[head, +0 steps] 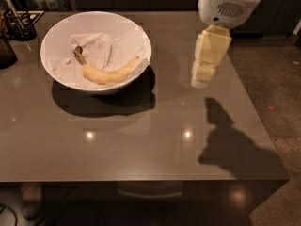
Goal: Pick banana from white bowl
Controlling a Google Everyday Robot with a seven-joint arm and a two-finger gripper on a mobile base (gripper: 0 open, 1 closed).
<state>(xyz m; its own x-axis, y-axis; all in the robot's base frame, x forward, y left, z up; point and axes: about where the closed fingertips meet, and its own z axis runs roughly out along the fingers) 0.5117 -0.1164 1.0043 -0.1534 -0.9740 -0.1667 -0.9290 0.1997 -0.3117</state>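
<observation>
The banana (106, 71) lies in the white bowl (59, 34), curved, with its dark stem end pointing to the upper left. The bowl is lined with crumpled white paper and stands at the back left of the grey table (141, 140). My gripper (201, 79) hangs from the white arm above the table's right half, well to the right of the bowl and apart from it. It carries nothing.
A black wire holder (19, 25) and a dark object (5, 51) stand at the table's far left edge. The table's right edge drops to a speckled floor (273, 88). My arm's shadow (230, 140) falls on the front right of the table.
</observation>
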